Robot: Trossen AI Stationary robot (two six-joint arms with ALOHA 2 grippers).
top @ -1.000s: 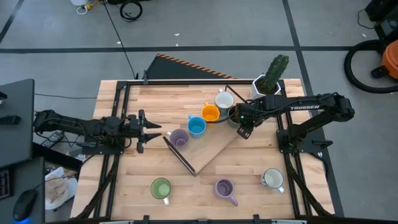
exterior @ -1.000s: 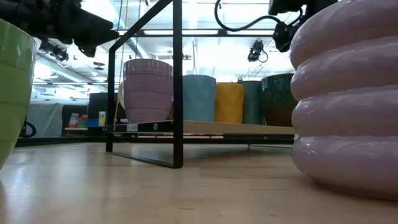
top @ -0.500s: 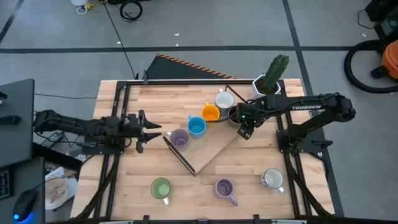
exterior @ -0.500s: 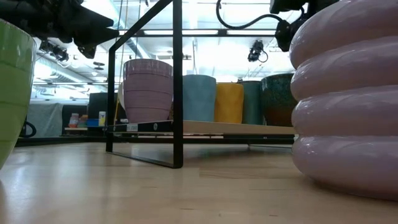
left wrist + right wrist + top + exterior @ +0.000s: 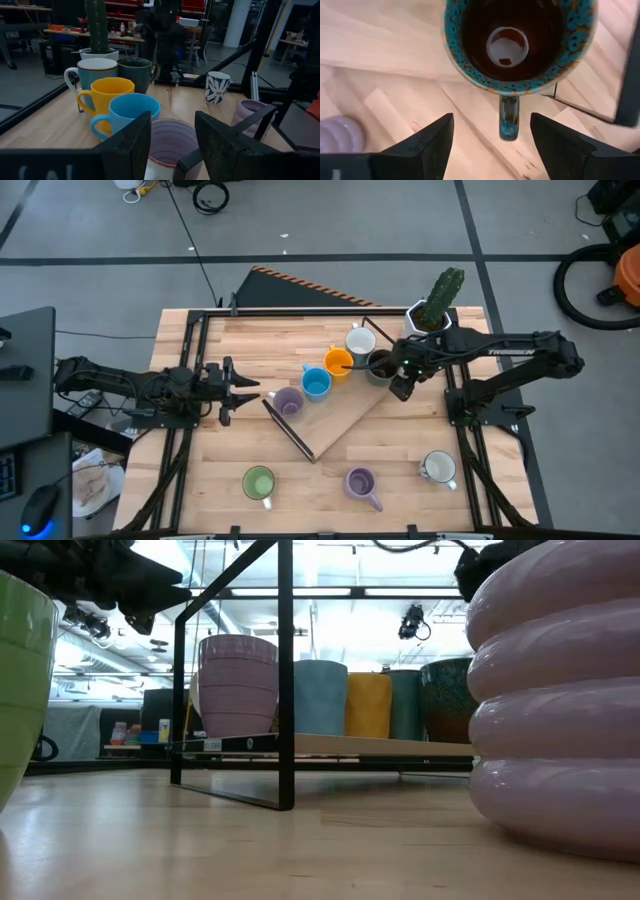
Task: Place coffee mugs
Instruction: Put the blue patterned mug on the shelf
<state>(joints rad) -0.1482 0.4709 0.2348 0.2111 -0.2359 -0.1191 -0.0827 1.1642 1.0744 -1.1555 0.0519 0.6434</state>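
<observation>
Five mugs stand in a slanting row on the wooden rack board point(image 5: 345, 420): white point(image 5: 360, 340), orange point(image 5: 338, 362), blue point(image 5: 316, 383), lilac point(image 5: 288, 402) and dark brown with a teal rim point(image 5: 381, 365). My right gripper point(image 5: 399, 387) is open just right of the dark mug point(image 5: 515, 45). Its fingers stand on either side of the mug's handle point(image 5: 509, 120) and touch nothing. My left gripper point(image 5: 250, 386) is open and empty at the left, pointing at the lilac mug point(image 5: 167, 142). A green mug point(image 5: 259, 482), a second lilac mug point(image 5: 360, 482) and a white mug point(image 5: 438, 468) stand near the front edge.
A cactus in a white faceted pot point(image 5: 430, 315) stands at the far right, close behind my right arm. The rack's black frame point(image 5: 290, 430) rises at the board's near left end. Bare wood lies between the rack and the front mugs.
My right gripper has risen a little beside the dark brown mug. The mug, covered by the gripper before, now shows more but not in full and stands where it was. My left arm has kept still.
</observation>
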